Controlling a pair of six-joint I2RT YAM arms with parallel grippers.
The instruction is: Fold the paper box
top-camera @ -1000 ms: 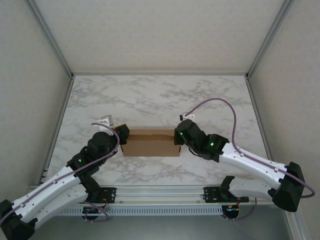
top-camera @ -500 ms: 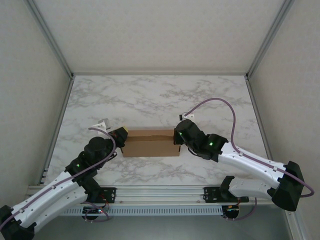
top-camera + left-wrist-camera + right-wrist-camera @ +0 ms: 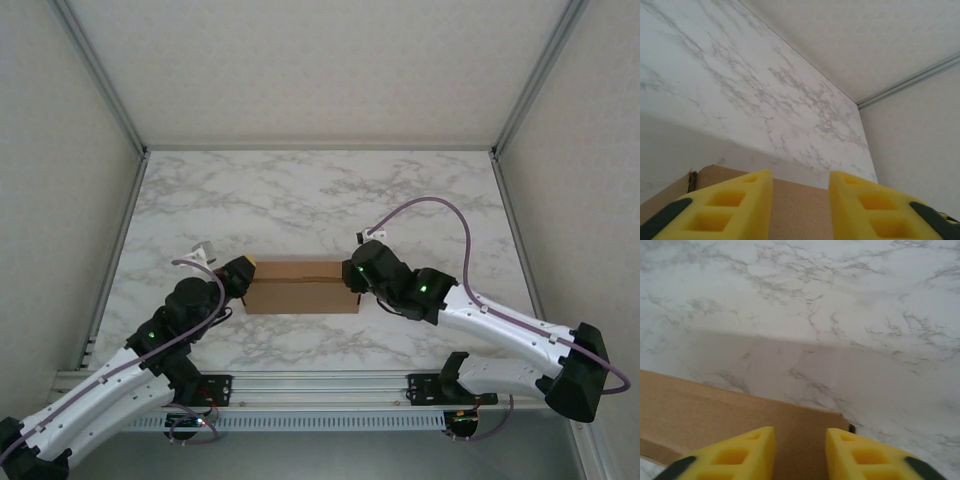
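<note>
Now the paper box (image 3: 302,287) lies flat on the marble table (image 3: 300,200), its long axis running left to right. Left gripper (image 3: 243,270) sits at its left end, right gripper (image 3: 351,276) at its right end, equally near; both stand partly spread, pinching nothing.
</note>
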